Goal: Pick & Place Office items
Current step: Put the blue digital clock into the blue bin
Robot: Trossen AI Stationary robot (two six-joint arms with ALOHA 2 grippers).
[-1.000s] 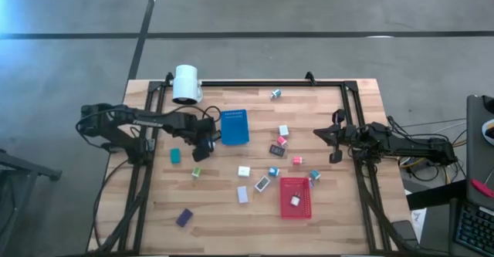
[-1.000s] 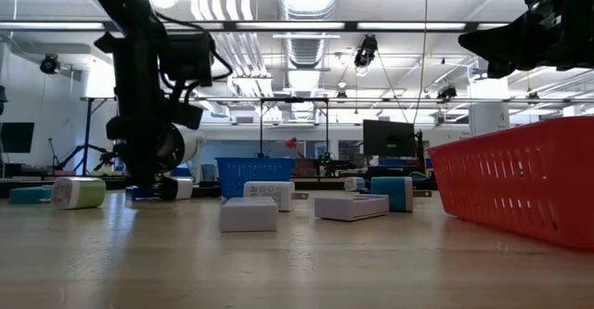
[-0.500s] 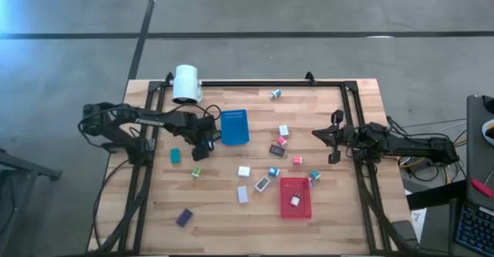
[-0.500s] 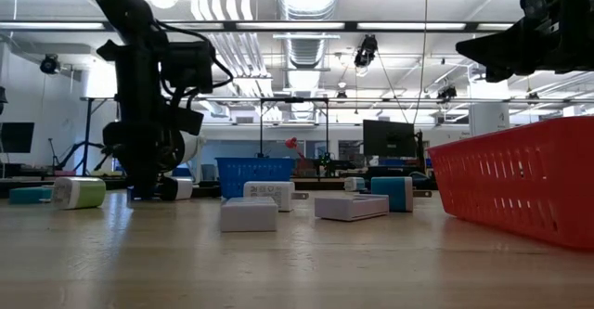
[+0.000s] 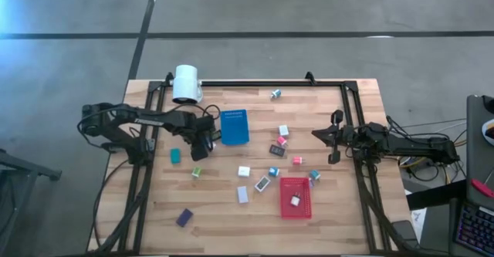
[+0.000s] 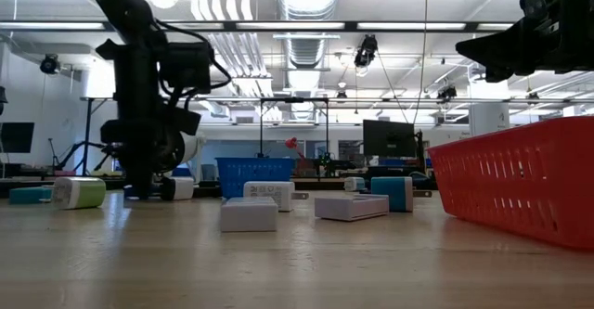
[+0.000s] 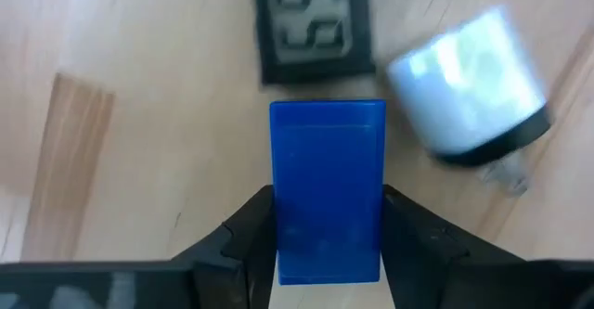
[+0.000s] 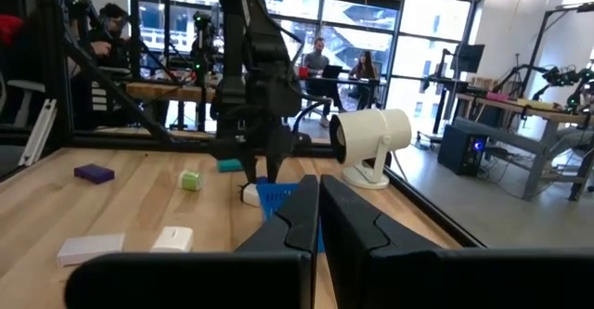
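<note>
so we grip a blue block (image 7: 327, 193) low at the table's left.
left gripper (image 5: 202, 145) jaws clamp its sides beside the blue tray (image 5: 234, 126), ready to lift; right gripper (image 5: 333, 140) waits, jaws closed and empty, at the right.

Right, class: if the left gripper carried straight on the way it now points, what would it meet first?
The left gripper points down at the wooden table, and a blue block is already held in its jaws, so it would meet the tabletop first. How much gap remains is unclear.
</note>
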